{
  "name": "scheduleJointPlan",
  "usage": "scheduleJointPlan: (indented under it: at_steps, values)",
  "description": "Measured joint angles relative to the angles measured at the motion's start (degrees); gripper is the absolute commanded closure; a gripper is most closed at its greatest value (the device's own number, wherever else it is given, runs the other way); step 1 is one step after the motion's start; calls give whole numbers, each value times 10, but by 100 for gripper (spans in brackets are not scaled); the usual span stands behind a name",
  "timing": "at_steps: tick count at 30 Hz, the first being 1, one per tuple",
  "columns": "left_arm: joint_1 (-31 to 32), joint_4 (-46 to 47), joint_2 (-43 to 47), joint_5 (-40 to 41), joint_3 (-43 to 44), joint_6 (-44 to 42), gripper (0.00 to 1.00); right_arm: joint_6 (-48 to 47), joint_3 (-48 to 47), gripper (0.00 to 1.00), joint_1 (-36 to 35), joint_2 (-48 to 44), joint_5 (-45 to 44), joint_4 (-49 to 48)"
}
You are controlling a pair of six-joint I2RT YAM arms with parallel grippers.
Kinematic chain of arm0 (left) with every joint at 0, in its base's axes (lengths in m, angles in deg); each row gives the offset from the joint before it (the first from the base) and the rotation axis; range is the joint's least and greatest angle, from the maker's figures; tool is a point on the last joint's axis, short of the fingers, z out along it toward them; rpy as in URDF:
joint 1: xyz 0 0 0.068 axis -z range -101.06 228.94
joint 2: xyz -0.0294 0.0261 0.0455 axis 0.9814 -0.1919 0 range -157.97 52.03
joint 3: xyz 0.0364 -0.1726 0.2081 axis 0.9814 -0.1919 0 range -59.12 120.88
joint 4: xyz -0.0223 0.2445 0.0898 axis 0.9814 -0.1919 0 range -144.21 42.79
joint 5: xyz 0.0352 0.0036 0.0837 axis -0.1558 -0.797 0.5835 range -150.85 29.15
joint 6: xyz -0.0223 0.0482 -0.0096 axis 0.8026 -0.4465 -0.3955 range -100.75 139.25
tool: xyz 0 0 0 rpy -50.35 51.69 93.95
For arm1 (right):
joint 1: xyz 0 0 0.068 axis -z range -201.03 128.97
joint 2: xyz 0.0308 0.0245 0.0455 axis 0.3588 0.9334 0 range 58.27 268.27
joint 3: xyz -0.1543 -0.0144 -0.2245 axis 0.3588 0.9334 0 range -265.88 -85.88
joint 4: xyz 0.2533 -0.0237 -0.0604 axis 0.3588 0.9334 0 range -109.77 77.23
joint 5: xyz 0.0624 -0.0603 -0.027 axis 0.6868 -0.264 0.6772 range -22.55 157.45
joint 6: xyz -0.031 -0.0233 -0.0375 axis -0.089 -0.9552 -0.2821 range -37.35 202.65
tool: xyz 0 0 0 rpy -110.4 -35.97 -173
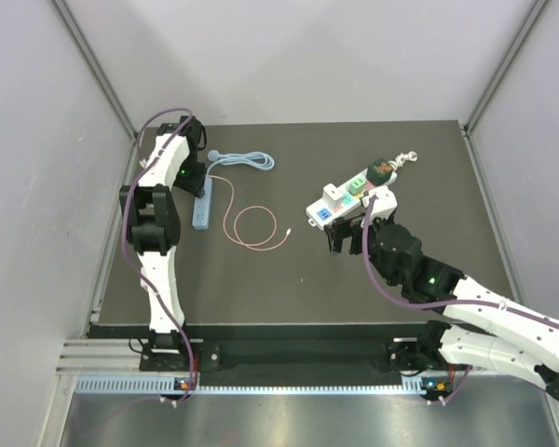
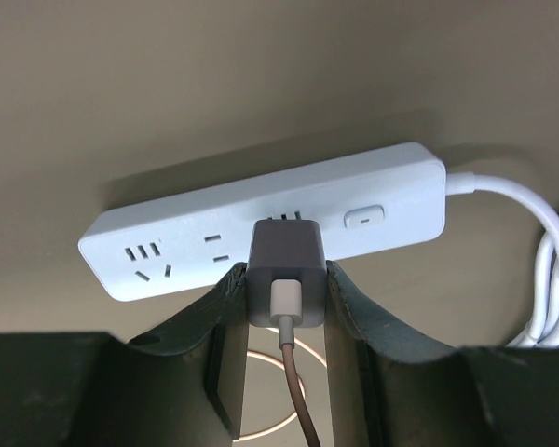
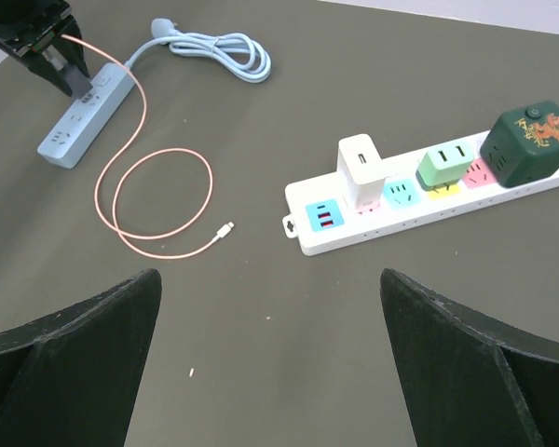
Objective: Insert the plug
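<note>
Your left gripper [image 2: 287, 284] clamps the plug [image 2: 284, 244] at the strip [image 2: 391, 191] by the table's [image 1: 298, 279] left edge. Your right gripper [image 3: 268, 279] hangs open. A cable [image 3: 211, 182] loops between the strip and a second strip [image 3: 419, 216].

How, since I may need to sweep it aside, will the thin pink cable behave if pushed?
Probably floppy: the pink cable lies in loose loops, so a push would likely bunch it, not slide it whole. It looks thin, so likely light. One end sits in the grey charger, so only the free connector should wander.
</note>
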Motion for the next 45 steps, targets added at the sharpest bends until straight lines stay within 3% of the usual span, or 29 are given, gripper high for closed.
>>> scheduleJointPlan:
  at_steps: [45]
  values:
    - [-3, 10, -6, 8, 4, 0, 100, -26, 0, 0, 0, 18, -7, 1]
